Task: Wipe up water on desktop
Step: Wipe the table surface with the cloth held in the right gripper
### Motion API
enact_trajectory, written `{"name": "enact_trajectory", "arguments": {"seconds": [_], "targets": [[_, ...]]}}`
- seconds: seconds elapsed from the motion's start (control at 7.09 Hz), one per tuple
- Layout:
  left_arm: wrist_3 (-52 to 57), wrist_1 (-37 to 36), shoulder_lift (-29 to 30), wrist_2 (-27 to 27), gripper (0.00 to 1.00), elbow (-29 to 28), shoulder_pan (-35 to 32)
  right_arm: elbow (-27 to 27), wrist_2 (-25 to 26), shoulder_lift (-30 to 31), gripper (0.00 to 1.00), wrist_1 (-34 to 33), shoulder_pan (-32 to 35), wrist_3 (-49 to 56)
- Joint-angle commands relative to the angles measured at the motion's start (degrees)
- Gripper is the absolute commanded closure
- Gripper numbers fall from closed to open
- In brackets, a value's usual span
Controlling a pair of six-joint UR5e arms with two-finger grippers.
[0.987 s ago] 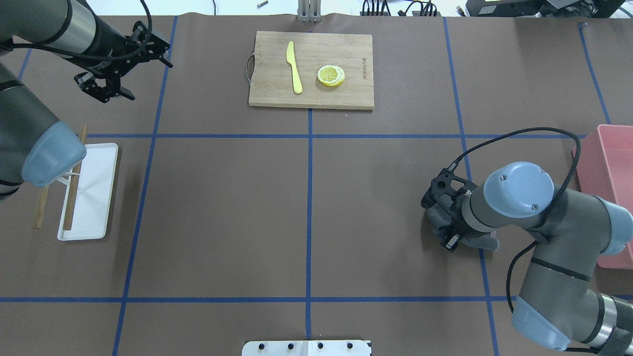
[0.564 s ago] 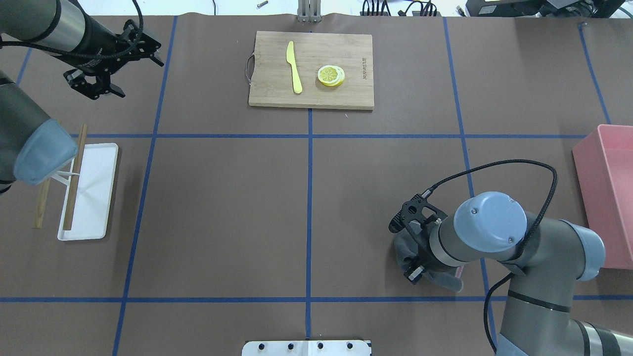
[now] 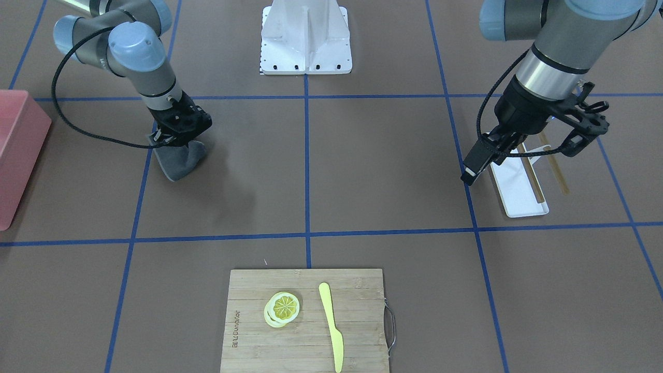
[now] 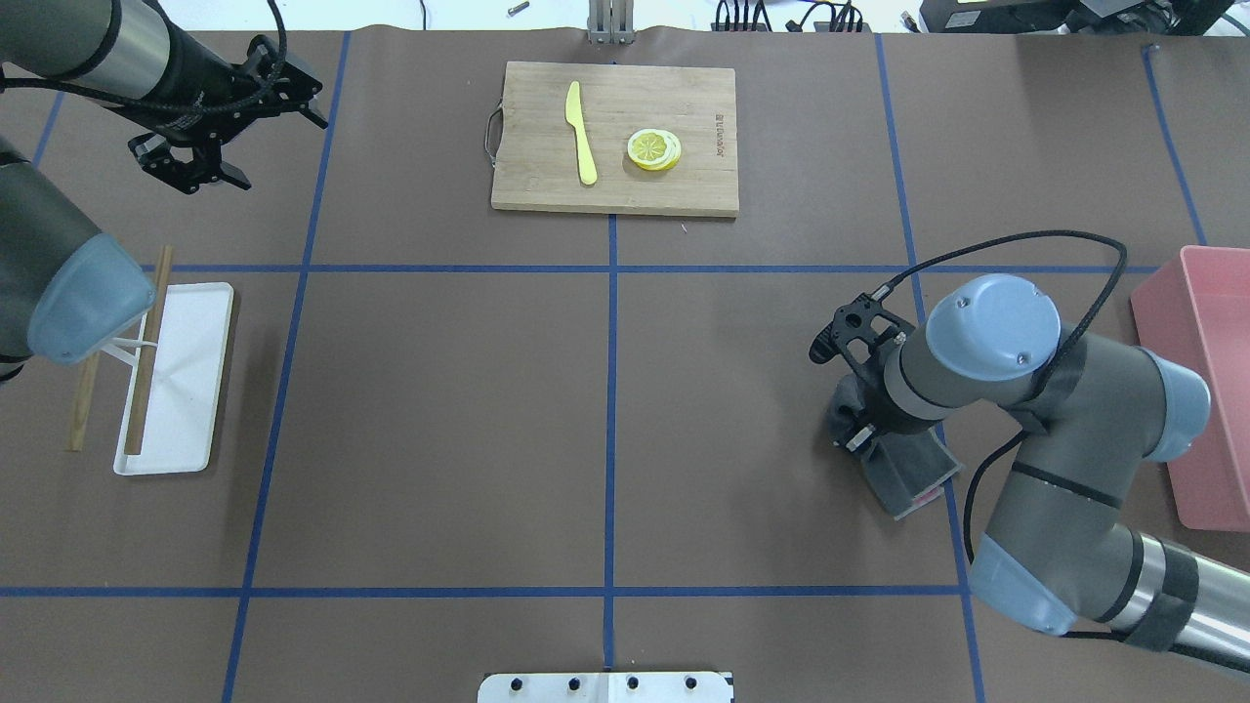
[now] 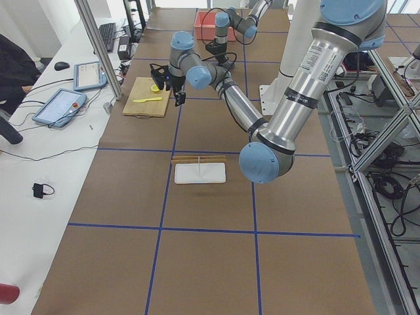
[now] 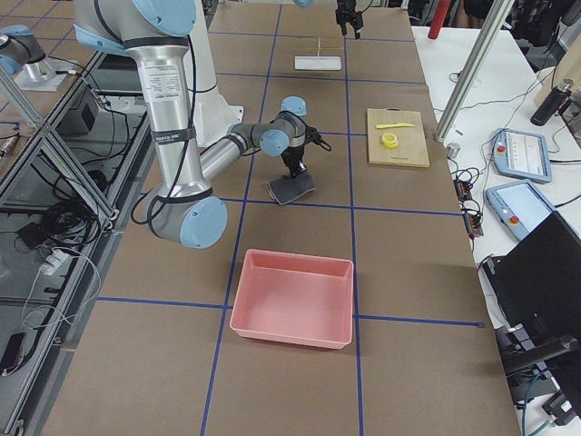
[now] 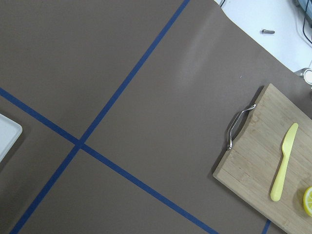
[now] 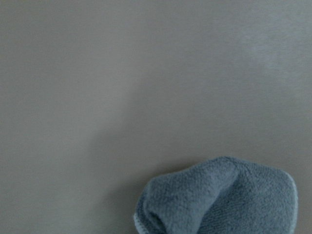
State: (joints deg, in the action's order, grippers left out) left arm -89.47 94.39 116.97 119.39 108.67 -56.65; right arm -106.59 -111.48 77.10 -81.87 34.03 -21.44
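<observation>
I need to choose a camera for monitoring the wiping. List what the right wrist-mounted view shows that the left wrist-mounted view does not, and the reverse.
Only the right wrist-mounted view shows the grey-blue cloth, bunched at the bottom of the frame. Only the left wrist-mounted view shows the blue tape lines, the bamboo cutting board with its metal handle, the yellow knife, an edge of the lemon slice and a corner of the white tray. Both show the brown desktop.

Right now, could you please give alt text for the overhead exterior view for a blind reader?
The right gripper holds a grey cloth against the brown desktop, right of centre. The left gripper hangs open at upper left; a cutting board with knife and lemon slices sits top centre.
</observation>
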Motion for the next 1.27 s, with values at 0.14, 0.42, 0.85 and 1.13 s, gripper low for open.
{"name": "enact_trajectory", "arguments": {"seconds": [0.14, 0.42, 0.85, 1.13], "targets": [[0.0, 0.0, 0.3, 0.0, 0.02, 0.0, 0.1, 12.3, -2.7, -5.7, 1.0, 0.2, 10.4, 9.9], [0.0, 0.0, 0.2, 0.0, 0.02, 0.0, 0.1, 17.5, -6.0, -9.6, 1.0, 0.2, 15.6, 14.7], [0.0, 0.0, -0.3, 0.0, 0.02, -0.1, -0.1, 17.5, -5.4, -11.7, 1.0, 1.5, 8.5, 5.9], [0.1, 0.0, -0.6, 0.0, 0.02, -0.4, -0.1, 14.3, -5.5, -10.8, 1.0, 5.6, 4.9, 0.6]]}}
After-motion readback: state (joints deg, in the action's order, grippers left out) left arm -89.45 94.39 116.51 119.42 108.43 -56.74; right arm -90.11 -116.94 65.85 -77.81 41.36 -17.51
